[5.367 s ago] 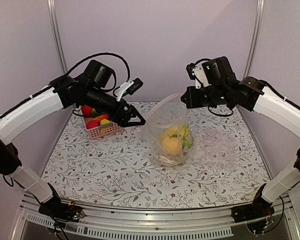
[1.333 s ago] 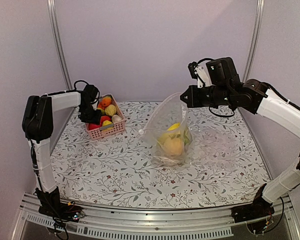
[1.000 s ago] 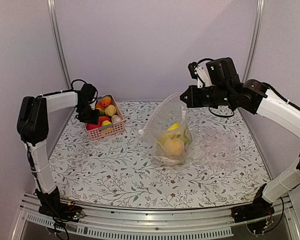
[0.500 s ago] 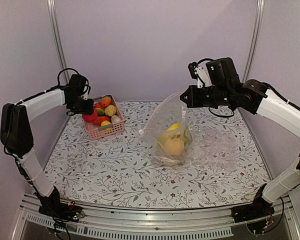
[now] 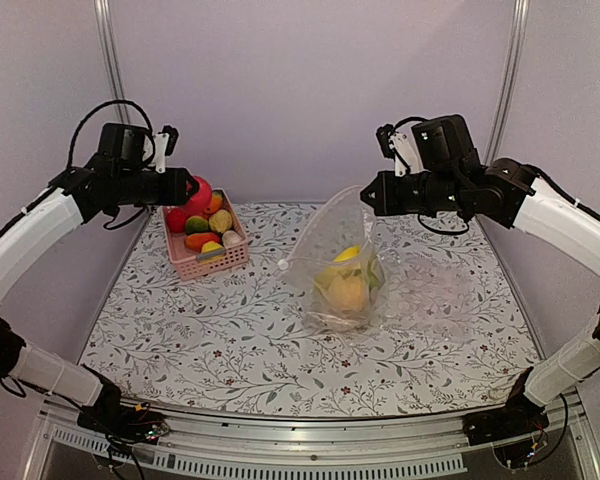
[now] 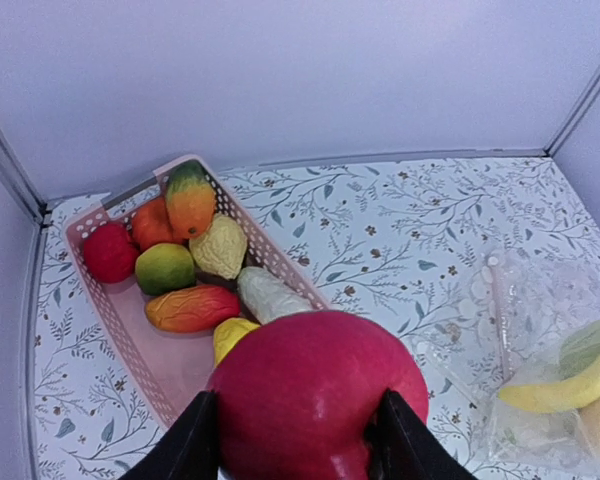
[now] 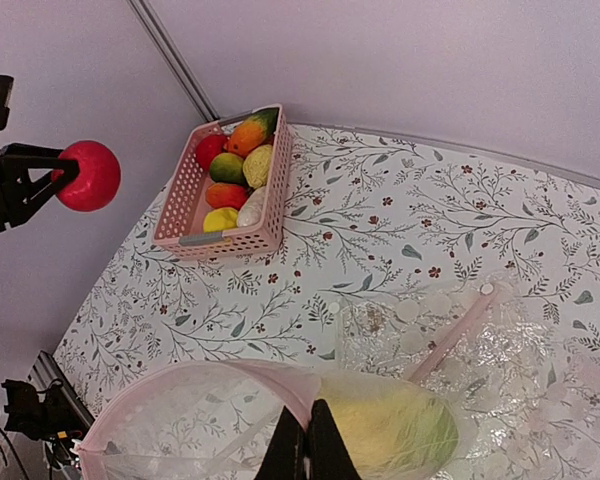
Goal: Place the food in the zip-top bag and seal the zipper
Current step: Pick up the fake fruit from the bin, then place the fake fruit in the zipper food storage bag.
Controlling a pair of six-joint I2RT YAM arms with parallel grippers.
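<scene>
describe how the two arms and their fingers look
Both the left arm and the right arm have smooth white tubular links joined by black joints, with boxy black housings at the wrists. Thin black cables loop over each wrist. The left fingers and right fingers are matte black, flat and tapering. No markings are legible.

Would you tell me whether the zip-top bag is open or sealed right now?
Open. The right gripper pinches the rim of the zip-top bag, and its pinkish zipper gapes in a wide loop.
</scene>
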